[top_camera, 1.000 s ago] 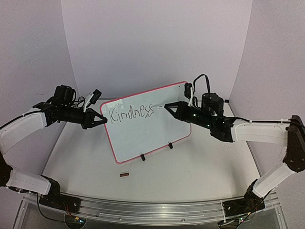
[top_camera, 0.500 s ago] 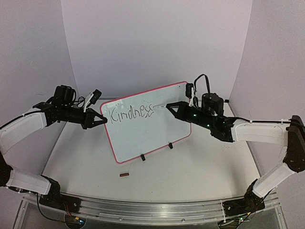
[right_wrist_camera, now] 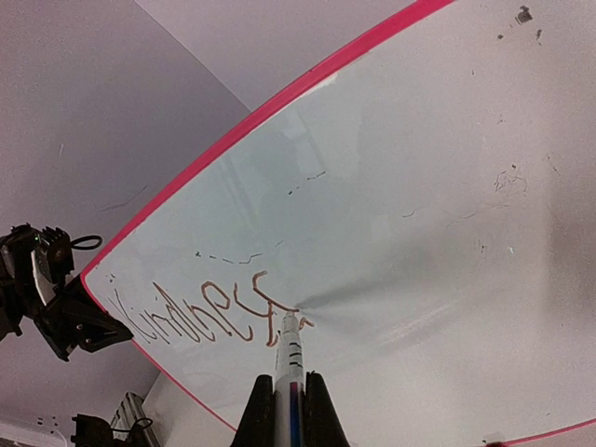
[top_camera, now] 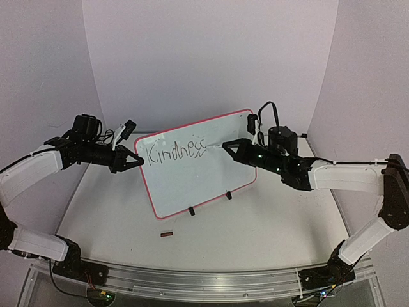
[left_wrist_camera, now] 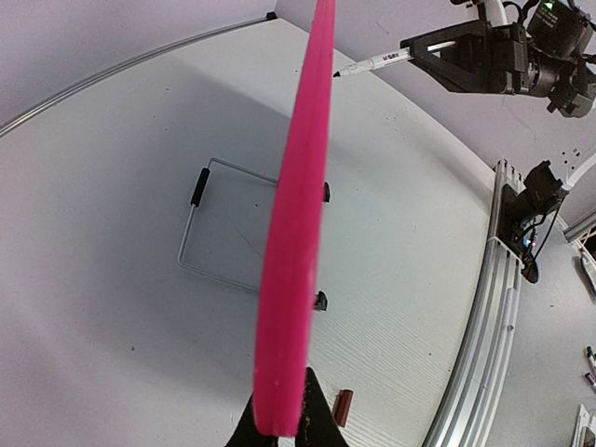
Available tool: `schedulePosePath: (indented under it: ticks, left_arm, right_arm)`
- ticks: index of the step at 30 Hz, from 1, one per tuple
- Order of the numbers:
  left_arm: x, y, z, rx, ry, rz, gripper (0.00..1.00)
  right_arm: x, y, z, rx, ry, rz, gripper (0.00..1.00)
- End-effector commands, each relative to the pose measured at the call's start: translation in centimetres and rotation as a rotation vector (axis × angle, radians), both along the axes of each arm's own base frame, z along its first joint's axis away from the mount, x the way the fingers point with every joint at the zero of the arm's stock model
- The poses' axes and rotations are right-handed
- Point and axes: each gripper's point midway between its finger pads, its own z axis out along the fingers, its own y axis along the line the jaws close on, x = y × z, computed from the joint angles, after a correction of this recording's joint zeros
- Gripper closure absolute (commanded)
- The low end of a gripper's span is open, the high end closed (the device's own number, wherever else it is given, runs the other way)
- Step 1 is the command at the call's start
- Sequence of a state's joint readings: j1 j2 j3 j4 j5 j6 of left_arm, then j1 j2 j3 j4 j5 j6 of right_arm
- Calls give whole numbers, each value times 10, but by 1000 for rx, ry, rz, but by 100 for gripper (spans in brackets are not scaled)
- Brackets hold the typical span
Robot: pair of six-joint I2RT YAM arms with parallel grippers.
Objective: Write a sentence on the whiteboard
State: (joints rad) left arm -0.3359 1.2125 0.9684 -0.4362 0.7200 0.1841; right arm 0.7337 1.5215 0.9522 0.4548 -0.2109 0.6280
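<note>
Top external: red-rimmed whiteboard point(top_camera: 195, 182), uneven sentence point(top_camera: 176, 152)

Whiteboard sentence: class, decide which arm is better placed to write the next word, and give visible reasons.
Right. The right gripper holds the marker, tip at the end of the sentence, while the left gripper clamps the whiteboard by its rim, so it is occupied.

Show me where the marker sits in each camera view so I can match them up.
Top external: marker at centre, tip just right of the sentence.
Left wrist: marker near the top, right of the edge-on board.
Right wrist: marker at bottom centre, tip at the sentence.
Shared landmark: the red-rimmed whiteboard.
</note>
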Motion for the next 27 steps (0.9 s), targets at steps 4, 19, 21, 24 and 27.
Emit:
schedulePosePath:
  ticks: [4, 19, 21, 24, 27]
  left_arm:
    - [5, 4, -16, 85, -7, 20, 100]
    - [5, 4, -18, 88, -1, 19, 100]
    - [5, 4, -19, 89, -1, 19, 100]
    - [6, 4, -19, 89, 1, 20, 100]
    - [6, 4, -20, 90, 1, 20, 100]
  right_arm:
    - [-8, -13, 23, 17, -62, 9, 100]
    - [8, -34, 26, 21, -66, 6, 100]
    - [11, -34, 24, 20, -62, 5, 100]
    - [14, -33, 25, 21, -64, 1, 100]
    - [18, -36, 28, 23, -71, -13, 100]
